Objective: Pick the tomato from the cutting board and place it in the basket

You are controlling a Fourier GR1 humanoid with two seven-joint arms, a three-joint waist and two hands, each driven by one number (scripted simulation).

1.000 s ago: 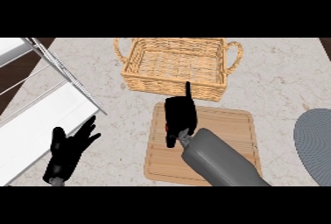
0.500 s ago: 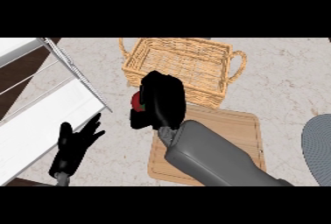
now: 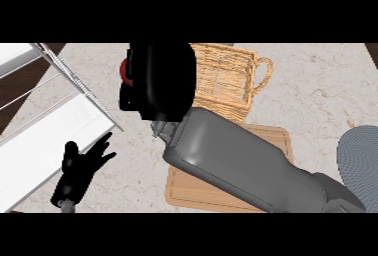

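While the right hand (image 3: 159, 82) is held high and close to the view, much of the wicker basket (image 3: 229, 80) is hidden behind it, and only the basket's right part and its looped handle are seen. A sliver of the red tomato (image 3: 125, 75) is seen at the hand's left edge, with the black fingers curled round it. Bare marbled counter (image 3: 317, 95) is left to the right of the basket, up to the grey ribbed round object (image 3: 363, 160) cut by the right edge. At the left, a white and dark area edged by a metal rail (image 3: 81, 90) is seen running diagonally.

Compared with half a second ago, the right hand and tomato are seen larger and higher in the view, the tomato is more covered, and more of the wooden cutting board (image 3: 273, 145) is hidden by the smooth grey forearm. Only the board's right and lower left parts, with a groove near the rim, are visible. The left hand (image 3: 81, 167) is found at lower left as before, fingers straight and spread, near the rail.
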